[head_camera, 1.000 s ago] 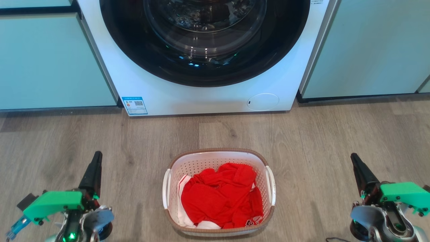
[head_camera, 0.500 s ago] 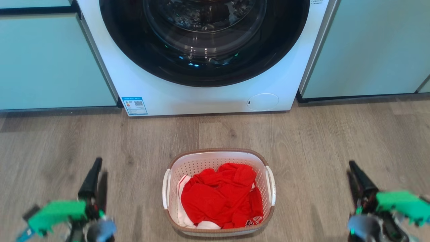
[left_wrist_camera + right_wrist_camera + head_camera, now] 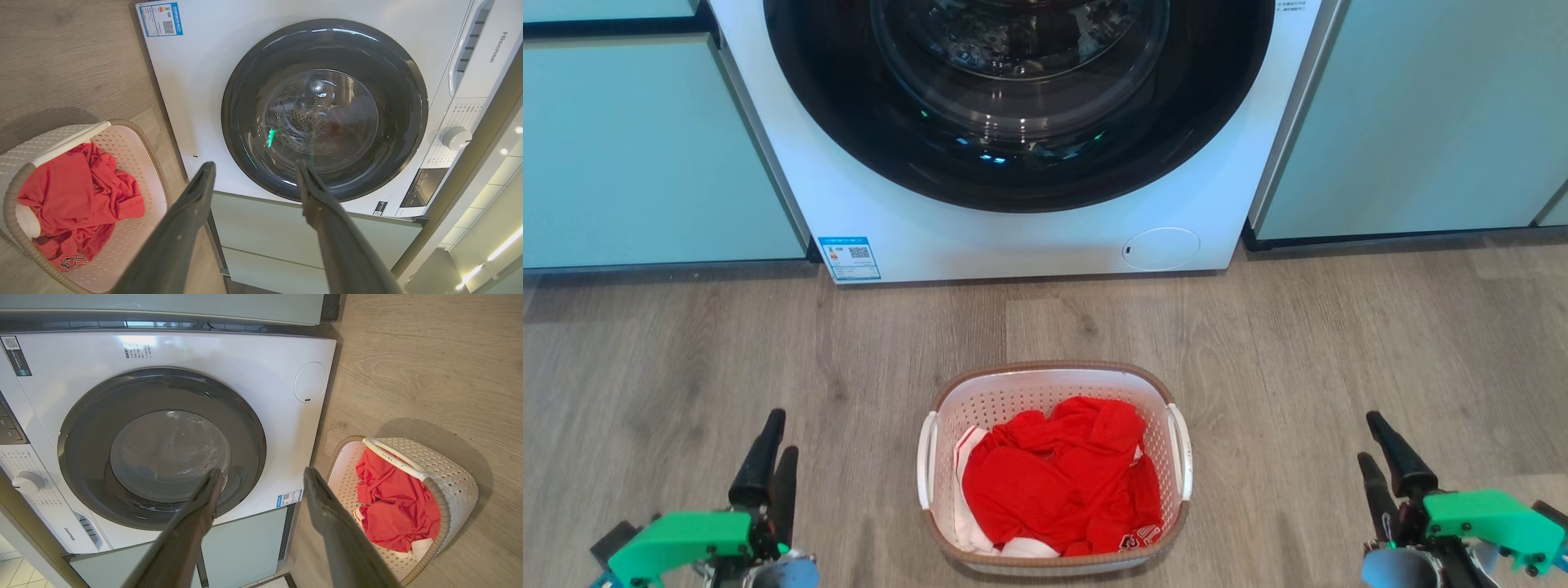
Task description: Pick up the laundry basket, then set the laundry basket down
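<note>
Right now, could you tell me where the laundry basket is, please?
In the head view, the laundry basket sits on the wood floor at bottom centre, before the washing machine.

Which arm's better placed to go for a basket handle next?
Left, marginally: the left gripper sits nearer the laundry basket than the right gripper. Both are open and apart from it.

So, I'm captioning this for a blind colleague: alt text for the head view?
A white laundry basket holding red clothing sits on the wood floor before a washing machine. The left gripper and right gripper flank it, both open, touching nothing.
</note>
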